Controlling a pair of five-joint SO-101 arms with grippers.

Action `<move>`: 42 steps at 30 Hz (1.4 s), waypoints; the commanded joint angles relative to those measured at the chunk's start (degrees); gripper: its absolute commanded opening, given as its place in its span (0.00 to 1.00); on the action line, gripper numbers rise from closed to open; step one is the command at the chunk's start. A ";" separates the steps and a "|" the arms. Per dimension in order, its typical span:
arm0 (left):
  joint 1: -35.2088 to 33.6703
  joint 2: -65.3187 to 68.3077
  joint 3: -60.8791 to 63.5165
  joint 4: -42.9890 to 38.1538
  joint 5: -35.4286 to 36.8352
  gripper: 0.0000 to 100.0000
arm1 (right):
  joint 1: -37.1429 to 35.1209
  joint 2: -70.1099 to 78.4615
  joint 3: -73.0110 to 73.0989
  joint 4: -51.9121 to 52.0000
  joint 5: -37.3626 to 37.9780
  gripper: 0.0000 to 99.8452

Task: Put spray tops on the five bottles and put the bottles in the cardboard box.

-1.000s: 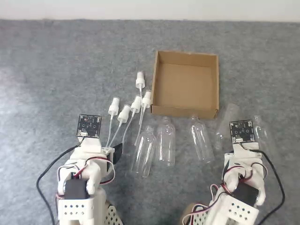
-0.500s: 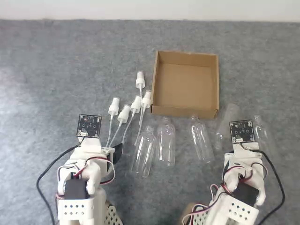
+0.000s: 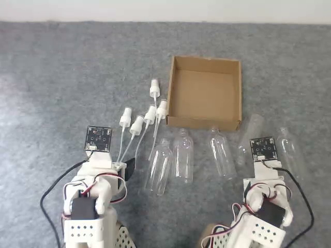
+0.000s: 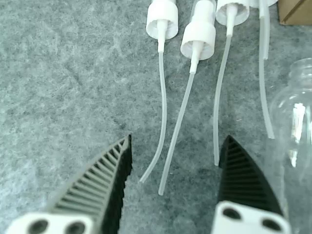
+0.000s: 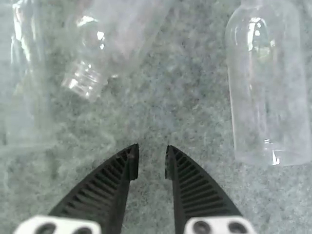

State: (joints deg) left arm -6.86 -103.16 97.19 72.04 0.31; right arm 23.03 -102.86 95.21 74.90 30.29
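Observation:
Five clear bottles lie on the grey carpet in front of the cardboard box (image 3: 172,93): two side by side (image 3: 159,166) (image 3: 183,155), one (image 3: 222,153) in the middle and two (image 3: 250,130) (image 3: 290,149) by the right arm. Several white spray tops (image 3: 137,124) with long tubes lie left of the box. My left gripper (image 4: 178,146) is open over the tube ends, with spray tops (image 4: 198,35) beyond. My right gripper (image 5: 151,151) is shut on nothing, over bare carpet between a bottle neck (image 5: 83,83) and a bottle body (image 5: 265,83).
The box stands open-topped at the middle back with nothing inside. Both arm bases (image 3: 88,217) (image 3: 261,222) sit at the front edge. Bare carpet stretches at the far left and behind the box.
The right arm's wrist has shifted slightly to the left and toward its base. The left arm, bottles and spray tops have stayed put.

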 commanded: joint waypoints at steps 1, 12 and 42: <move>0.18 -1.05 -0.66 0.26 0.70 0.27 | -0.13 -0.04 1.32 0.48 0.26 0.07; 0.09 -1.05 -0.66 0.26 0.70 0.27 | -3.91 -0.13 1.32 0.48 0.53 0.07; -17.32 -0.97 -6.99 -12.66 -25.67 0.27 | 0.66 58.33 -49.93 -20.62 2.20 0.22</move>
State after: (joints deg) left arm -20.84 -103.16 96.84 60.35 -24.13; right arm 21.27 -64.88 58.90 52.40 30.29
